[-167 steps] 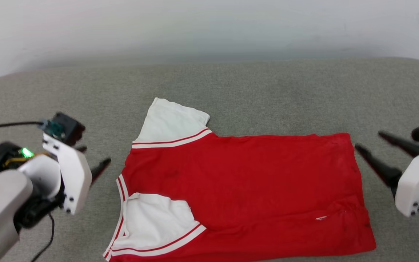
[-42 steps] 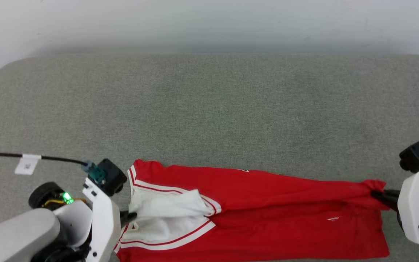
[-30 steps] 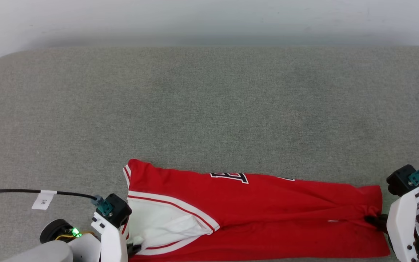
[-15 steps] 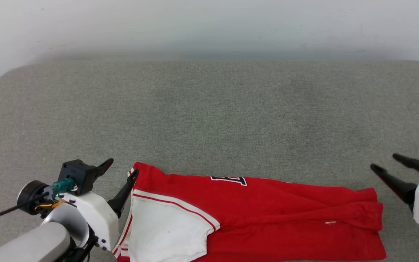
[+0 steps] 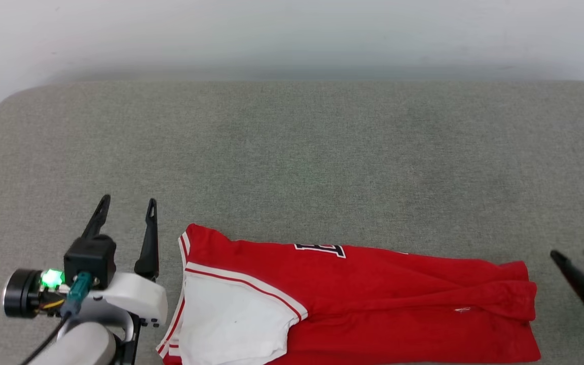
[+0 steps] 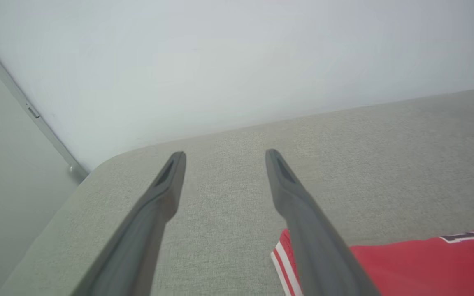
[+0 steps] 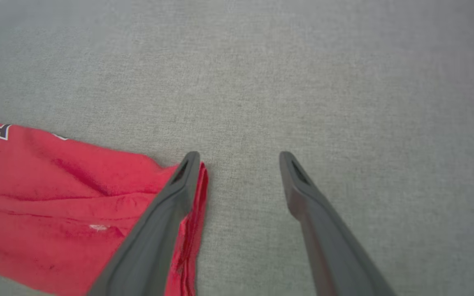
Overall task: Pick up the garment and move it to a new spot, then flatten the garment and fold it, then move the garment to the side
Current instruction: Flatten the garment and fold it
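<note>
The grey fabric-covered worktop (image 5: 292, 152) lies mostly bare, with the garment (image 5: 373, 294) stretched along its near edge as a long red band, collar end towards the robot's left and hem towards its right. By the look of it, the garment has been laid out and doubled over once lengthwise, so the first fold seems done. The band is too long to count as finished, though, and the hem end is rumpled. At least one crosswise fold, some smoothing and the move to the side are probably left. The white sleeve (image 5: 231, 324) lies on top at the collar end, its lower edge a little crumpled. The left gripper (image 5: 127, 200) hovers just beside the collar with its fingers apart and nothing between them. The right gripper (image 5: 571, 252) sits just off the hem, fingers likewise spread and empty. A sliver of black lettering (image 5: 320, 249) peeks out along the far edge.
</note>
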Robot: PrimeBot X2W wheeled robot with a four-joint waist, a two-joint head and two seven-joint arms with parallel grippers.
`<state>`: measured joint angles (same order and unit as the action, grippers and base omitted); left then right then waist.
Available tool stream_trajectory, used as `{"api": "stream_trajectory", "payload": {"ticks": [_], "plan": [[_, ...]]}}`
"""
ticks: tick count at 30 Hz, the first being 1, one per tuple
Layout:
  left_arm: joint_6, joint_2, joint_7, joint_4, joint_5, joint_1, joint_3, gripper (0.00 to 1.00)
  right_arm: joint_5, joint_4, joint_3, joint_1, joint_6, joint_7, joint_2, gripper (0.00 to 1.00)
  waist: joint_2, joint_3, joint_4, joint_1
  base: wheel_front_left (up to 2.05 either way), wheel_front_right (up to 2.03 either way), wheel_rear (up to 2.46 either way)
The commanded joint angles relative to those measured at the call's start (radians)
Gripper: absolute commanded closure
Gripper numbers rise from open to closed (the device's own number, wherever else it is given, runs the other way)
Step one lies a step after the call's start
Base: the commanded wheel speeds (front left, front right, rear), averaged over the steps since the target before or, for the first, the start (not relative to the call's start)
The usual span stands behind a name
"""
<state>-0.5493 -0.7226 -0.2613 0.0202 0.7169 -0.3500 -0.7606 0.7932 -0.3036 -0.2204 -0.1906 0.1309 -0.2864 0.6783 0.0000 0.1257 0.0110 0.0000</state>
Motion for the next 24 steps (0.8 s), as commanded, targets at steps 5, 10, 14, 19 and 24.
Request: {"api": "stream_trajectory", "payload": {"ticks": [5,10,14,19,24], "plan": [[-0.020,0.074,-0.005,-0.013,-0.118,0.123,0.139,0.00,0.068,0.006,0.011,0.083,0.000,-0.111,-0.058,0.00,0.0000,0.011,0.005,0.0000,0.00,0.00,0.00],[0.000,0.143,-0.005,-0.021,-0.217,0.207,0.242,0.00,0.133,0.014,0.009,0.125,0.000,-0.194,-0.095,0.00,0.0000,0.021,0.011,0.0000,0.00,0.00,0.00],[0.024,0.197,-0.005,-0.007,-0.288,0.254,0.292,0.00,0.155,-0.006,-0.013,0.146,0.000,-0.206,-0.142,0.00,0.0000,0.026,0.018,0.0000,0.00,0.00,0.00],[0.074,0.307,-0.005,0.003,-0.392,0.306,0.367,0.00,0.158,-0.063,-0.076,0.135,0.000,-0.198,-0.228,0.00,0.0000,0.027,0.030,0.0000,0.00,0.00,0.00],[0.111,0.370,-0.005,-0.001,-0.453,0.340,0.426,0.00,0.153,-0.105,-0.102,0.098,0.001,-0.189,-0.253,0.24,0.0000,0.021,0.034,0.0000,0.00,0.00,0.00]]}}
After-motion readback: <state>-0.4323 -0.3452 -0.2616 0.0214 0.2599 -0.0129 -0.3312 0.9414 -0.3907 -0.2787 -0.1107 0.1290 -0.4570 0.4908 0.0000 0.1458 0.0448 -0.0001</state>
